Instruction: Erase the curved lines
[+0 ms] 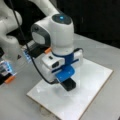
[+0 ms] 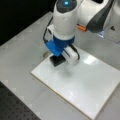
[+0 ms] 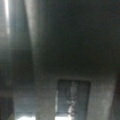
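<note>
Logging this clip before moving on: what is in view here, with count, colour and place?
white board: one, white with a thin brown edge, lying flat on the table in both front views.
table: one, grey, under the board.
curve lines: none visible on the bare parts of the board; the patch under the block is hidden.
perforated plate: one, black, a front view's bottom left.
black block: one, on the arm's blue mount, held above the board near a front view's left edge of it.
tool: fingers not visible; blue mount in both front views.
arm: one, white, above the board.
</note>
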You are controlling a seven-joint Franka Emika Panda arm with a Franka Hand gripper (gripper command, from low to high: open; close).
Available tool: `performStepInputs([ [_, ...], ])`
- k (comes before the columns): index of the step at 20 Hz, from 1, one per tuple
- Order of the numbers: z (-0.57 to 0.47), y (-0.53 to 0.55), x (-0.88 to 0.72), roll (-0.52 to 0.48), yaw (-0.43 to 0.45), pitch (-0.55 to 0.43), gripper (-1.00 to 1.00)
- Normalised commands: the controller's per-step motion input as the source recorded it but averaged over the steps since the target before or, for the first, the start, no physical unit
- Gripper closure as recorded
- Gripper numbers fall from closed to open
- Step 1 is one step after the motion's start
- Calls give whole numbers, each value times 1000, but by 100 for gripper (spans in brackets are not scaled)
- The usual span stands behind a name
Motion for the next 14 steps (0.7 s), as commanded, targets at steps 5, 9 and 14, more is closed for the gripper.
performStepInputs([
  [5, 169, -373, 162, 89, 194, 135, 100],
  [9, 117, -467, 189, 112, 172, 122, 100],
  [14, 17, -437, 178, 151, 129, 103, 100],
])
